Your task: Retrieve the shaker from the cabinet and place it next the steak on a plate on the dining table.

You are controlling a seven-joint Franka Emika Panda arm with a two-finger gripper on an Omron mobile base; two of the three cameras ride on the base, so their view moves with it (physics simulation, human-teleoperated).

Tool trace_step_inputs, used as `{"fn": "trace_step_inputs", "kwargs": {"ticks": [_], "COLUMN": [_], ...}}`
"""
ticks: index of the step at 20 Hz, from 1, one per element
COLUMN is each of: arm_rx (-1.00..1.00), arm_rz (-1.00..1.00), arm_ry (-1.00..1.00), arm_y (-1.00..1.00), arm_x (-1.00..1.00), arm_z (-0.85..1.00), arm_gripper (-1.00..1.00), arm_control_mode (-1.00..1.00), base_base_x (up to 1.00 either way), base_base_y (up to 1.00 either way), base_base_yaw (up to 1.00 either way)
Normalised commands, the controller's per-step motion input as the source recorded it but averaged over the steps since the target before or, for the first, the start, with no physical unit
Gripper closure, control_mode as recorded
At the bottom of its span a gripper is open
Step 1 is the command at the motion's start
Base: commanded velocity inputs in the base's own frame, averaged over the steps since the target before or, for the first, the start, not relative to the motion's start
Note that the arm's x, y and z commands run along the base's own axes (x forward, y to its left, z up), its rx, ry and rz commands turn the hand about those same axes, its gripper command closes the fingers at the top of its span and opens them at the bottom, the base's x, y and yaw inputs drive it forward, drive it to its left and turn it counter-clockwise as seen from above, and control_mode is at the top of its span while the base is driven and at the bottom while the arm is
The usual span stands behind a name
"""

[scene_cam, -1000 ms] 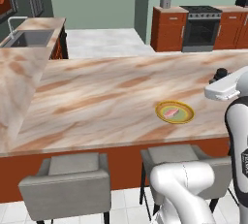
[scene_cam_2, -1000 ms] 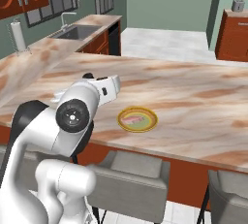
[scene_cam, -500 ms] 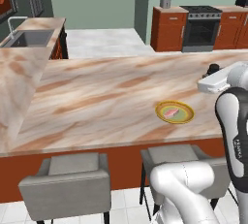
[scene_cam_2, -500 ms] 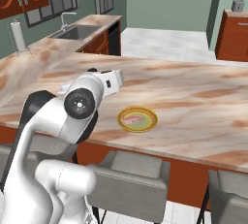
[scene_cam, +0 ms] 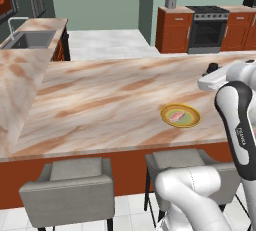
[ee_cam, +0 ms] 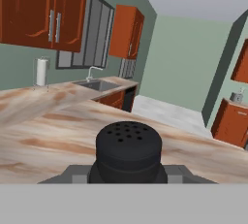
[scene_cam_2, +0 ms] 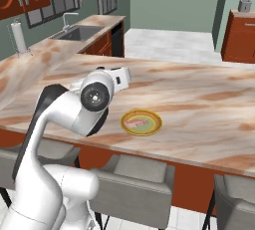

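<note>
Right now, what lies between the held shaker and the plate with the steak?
Only bare marbled dining table, seen in the left base view: the shaker sits beyond the plate, nothing between.

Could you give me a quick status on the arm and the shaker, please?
Gripper over the dining table, jaws shut on the shaker. Plate with steak sits apart, shaker not yet placed. Nothing between them.

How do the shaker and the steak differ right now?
Colour: the shaker is black, the steak pinkish-red.
Shape: the shaker is a stubby cylinder with a holed top, the steak a flat slab.
Place: the shaker sits between the fingers of the gripper, above the dining table; the steak lies on the plate.
Shared: both are much smaller than the plate.
</note>
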Motion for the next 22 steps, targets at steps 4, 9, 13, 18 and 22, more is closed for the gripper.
{"fn": "trace_step_inputs", "kwargs": {"ticks": [4,9,13,18,22], "arm_rx": [0.00,0.00,0.00,0.00,0.01], "arm_rz": [0.05,0.04,0.05,0.13,0.18], "arm_ry": [0.00,0.00,0.00,0.00,0.00], "arm_y": [-0.10,-0.30,-0.51,-0.63,-0.59], "arm_x": [0.30,0.31,0.29,0.21,0.11], "arm_z": [-0.17,-0.24,-0.20,-0.12,-0.14], "arm_gripper": [1.00,1.00,1.00,1.00,1.00], "arm_control_mode": [-1.00,-1.00,-1.00,-1.00,-1.00], "base_base_x": [0.00,0.00,0.00,0.00,0.00], "base_base_y": [0.00,0.00,0.00,0.00,0.00], "base_base_yaw": [0.00,0.00,0.00,0.00,0.00]}}
